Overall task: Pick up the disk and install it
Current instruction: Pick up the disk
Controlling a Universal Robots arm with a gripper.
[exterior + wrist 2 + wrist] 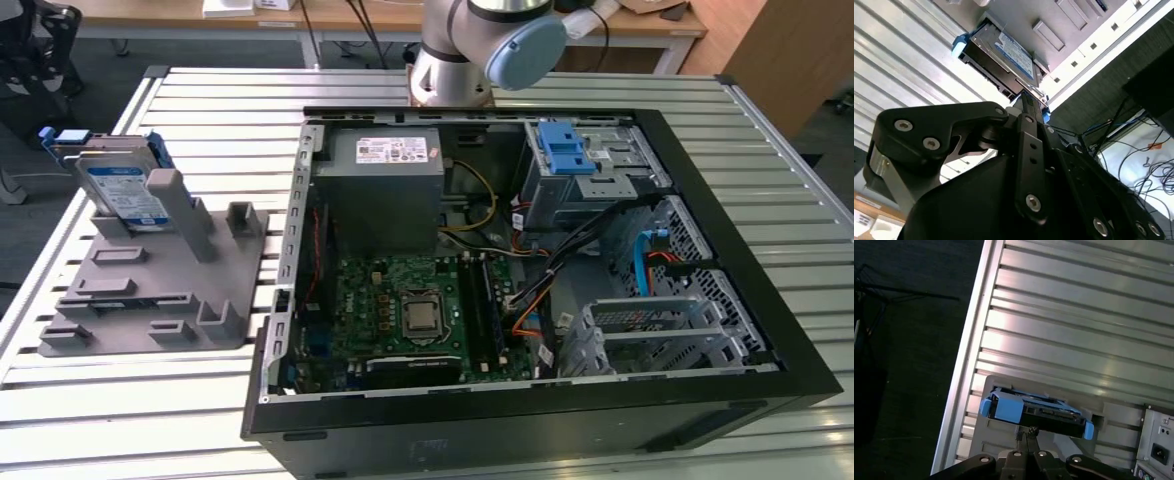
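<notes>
Gripper [1026, 431], fingers pinched together and empty, points at disk [1046, 416], long axis crosswise to them, on grey fixture [147, 300] at 9 o'clock of computer case [534, 440] in the exterior view.

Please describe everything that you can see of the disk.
The disk is a flat, silver, metal-looking rectangle with a white-and-blue label on its face and blue plastic rails along its sides. It stands on edge in the grey holder, at the exterior view's left of the open computer case. In the first wrist view its dark connector edge shows. Only the holder touches it.
</notes>
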